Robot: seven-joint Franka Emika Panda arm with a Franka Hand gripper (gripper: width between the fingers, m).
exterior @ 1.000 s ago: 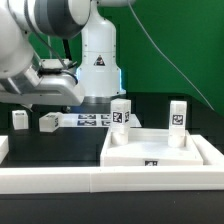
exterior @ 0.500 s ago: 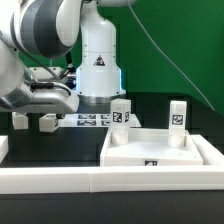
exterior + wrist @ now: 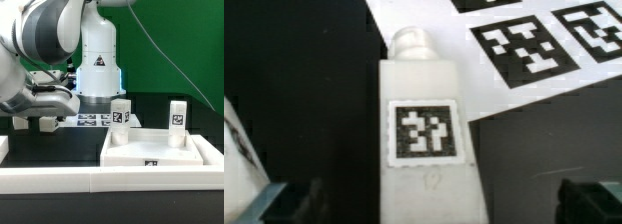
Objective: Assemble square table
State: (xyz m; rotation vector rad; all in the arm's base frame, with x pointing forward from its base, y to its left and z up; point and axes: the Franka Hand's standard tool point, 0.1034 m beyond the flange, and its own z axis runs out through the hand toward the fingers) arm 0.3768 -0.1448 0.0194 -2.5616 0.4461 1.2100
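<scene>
The gripper [image 3: 429,200] hung wide open, with a loose leg post [image 3: 423,120] lying directly beneath it, midway between its fingers and touching neither. A good grasp probably meant descending centred and closing squarely across the post's flat sides.

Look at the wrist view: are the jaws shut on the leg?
No: the leg lies between the open jaws, with dark table showing on both sides of it.

Robot lab: green backdrop [image 3: 190,50], marker board [image 3: 92,120]
</scene>
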